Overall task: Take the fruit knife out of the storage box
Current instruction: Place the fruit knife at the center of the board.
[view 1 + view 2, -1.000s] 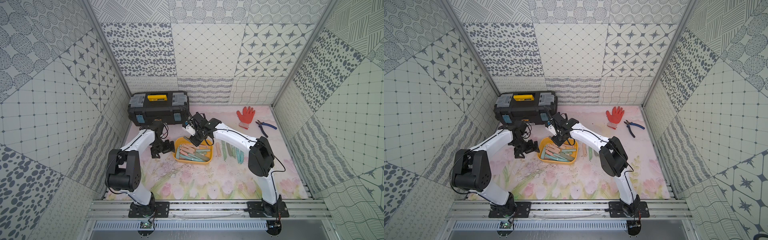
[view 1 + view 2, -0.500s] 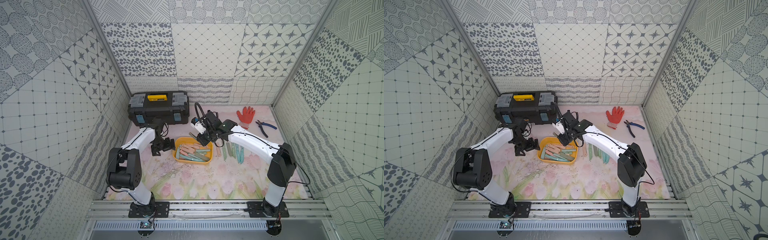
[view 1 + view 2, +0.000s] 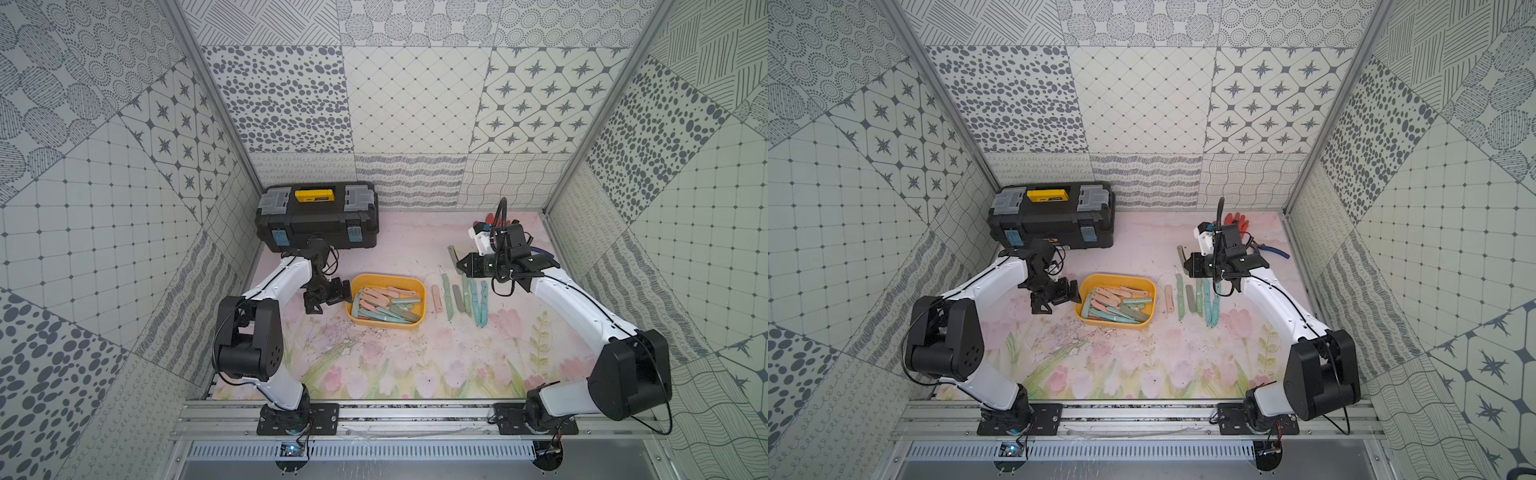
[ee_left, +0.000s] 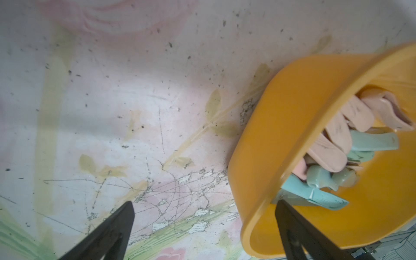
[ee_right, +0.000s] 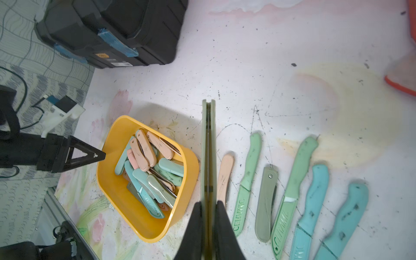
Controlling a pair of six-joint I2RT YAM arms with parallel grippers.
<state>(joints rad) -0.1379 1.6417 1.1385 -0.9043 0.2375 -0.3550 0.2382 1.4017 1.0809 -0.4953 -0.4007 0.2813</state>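
Since the folded fruit knife (image 5: 208,146) looks light, stiff and slick, the right gripper (image 5: 208,203) pinches its flat sides beside the storage box (image 5: 108,180); the left gripper (image 4: 204,202) gapes at its rim.

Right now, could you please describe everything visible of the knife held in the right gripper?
The fruit knife is a slim grey-green folding knife, plastic-looking, folded shut, with a dark seam between its two halves. The right gripper is shut on one end; the rest sticks straight out past the jaws, seen edge-on. In a top view it is outside the storage box, apparently raised near the far end of the row of knives on the mat. Only the gripper touches it.
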